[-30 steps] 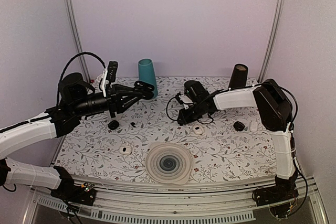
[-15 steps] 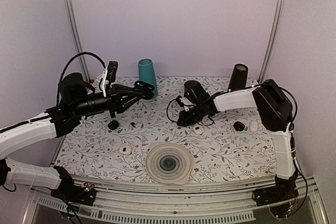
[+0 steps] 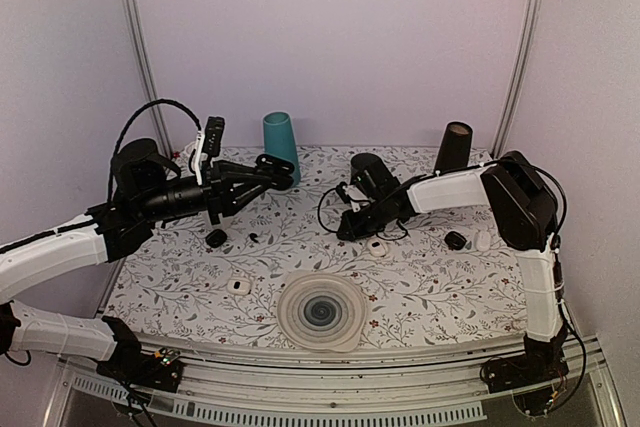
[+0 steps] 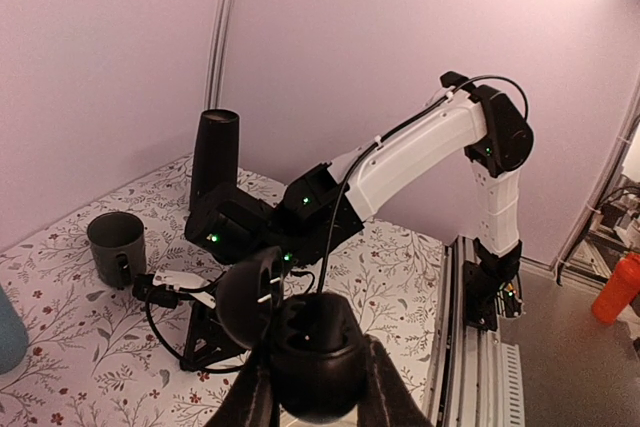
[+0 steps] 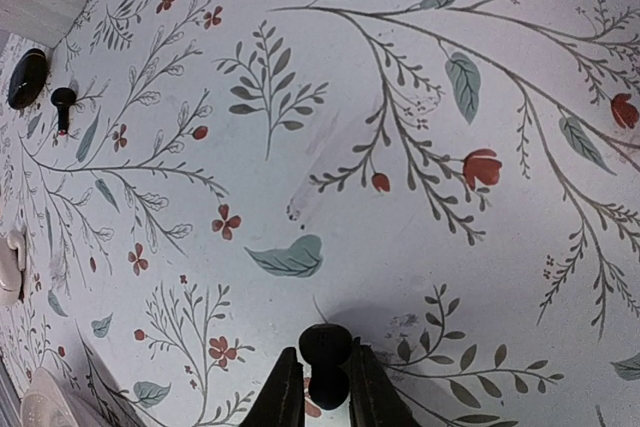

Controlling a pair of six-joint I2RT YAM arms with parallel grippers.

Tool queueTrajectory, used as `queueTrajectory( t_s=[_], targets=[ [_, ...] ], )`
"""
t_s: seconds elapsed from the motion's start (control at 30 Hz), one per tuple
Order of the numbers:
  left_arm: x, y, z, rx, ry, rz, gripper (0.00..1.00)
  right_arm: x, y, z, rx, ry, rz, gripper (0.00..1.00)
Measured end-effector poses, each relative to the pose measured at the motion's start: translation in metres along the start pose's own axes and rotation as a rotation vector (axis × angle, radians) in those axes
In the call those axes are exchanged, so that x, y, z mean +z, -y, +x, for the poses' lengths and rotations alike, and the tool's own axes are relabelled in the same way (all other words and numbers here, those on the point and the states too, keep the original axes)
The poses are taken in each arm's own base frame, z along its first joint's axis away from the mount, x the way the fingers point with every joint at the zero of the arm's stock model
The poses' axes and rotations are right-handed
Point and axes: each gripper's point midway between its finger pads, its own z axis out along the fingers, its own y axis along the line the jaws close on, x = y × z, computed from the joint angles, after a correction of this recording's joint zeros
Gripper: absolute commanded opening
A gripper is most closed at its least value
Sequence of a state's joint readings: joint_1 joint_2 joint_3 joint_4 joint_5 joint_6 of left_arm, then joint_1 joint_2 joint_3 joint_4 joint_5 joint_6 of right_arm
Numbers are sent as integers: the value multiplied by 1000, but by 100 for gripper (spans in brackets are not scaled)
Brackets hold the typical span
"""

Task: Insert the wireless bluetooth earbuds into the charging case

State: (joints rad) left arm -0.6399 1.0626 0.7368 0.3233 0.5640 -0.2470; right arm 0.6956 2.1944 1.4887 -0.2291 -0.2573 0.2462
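My left gripper (image 3: 272,171) hovers above the table's back left, shut on an open black charging case (image 4: 312,342). The case's lid (image 4: 248,299) is flipped up and the gripper (image 4: 316,392) clasps its base from both sides. My right gripper (image 3: 346,231) is down at the table's middle, part open around one small black earbud (image 5: 325,340), which lies between the jaw tips (image 5: 326,372) on the floral cloth. A second black earbud (image 5: 62,99) lies on the cloth (image 3: 254,237) to the left, beside a closed black oval case (image 3: 216,238).
White cases (image 3: 238,286) (image 3: 377,246) lie on the cloth, and a black (image 3: 456,240) and a white one (image 3: 483,240) lie at the right. A ribbed round dish (image 3: 321,311) sits front centre. A teal cup (image 3: 281,144) and a dark cup (image 3: 453,147) stand at the back, a grey mug (image 4: 116,245) near them.
The right gripper has shifted very slightly at the table's middle. The left arm and the case in it have not moved.
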Motion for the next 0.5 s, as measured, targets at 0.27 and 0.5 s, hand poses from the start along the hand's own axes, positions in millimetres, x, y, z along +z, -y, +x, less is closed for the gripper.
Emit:
queueTrajectory(
  t_s=[0.27,0.5],
  targets=[
    [0,0,0,-1,-1,0,0,0,0,0,1,0,0,18],
    [0,0,0,-1,-1,0,0,0,0,0,1,1,0,18]
  ],
)
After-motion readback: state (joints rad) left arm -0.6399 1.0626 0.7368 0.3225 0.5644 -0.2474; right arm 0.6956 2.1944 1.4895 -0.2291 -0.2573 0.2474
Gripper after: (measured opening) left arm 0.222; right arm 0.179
